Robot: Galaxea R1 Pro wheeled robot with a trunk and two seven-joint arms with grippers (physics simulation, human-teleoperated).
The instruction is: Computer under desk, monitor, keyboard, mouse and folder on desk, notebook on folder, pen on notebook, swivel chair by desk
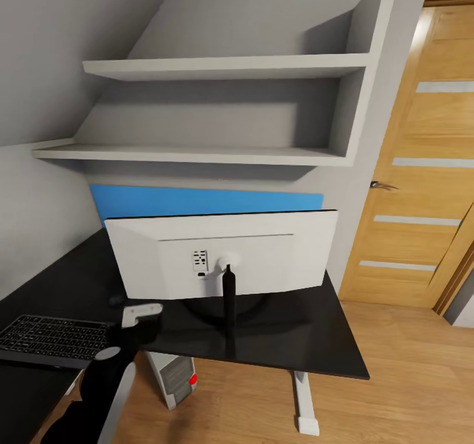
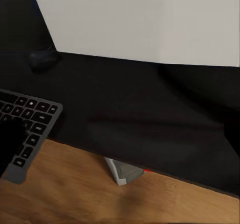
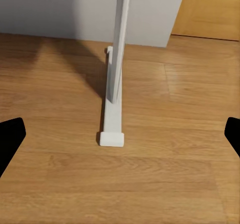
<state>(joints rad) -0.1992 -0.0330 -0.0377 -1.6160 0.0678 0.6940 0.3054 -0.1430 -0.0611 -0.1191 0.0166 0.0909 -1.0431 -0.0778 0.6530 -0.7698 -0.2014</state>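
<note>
Right wrist view is framed by two dark fingers (image 3: 10, 139) at its opposite edges, set wide apart with nothing between them; the right gripper (image 3: 120, 139) is held above the wooden floor (image 3: 165, 184), facing a white leg (image 3: 116, 74) of the bench. In the left wrist view one dark finger (image 2: 11, 139) is seen over the near end of the keyboard (image 2: 30, 119); whether the left gripper's fingers are apart or together cannot be told. The keyboard lies at the bench (image 1: 289, 338) edge, partly overhanging it. The mouse (image 2: 42, 59) rests beyond it, just beside the white back of the monitor (image 1: 224, 253), which stands upright on its black foot. The computer (image 1: 174, 378) stands on the floor under the bench. The keyboard is judged light, stiff and slim; it would best be taken across its short width near the middle. The mouse is likely smooth and rounded, so its sides should be pinched.
</note>
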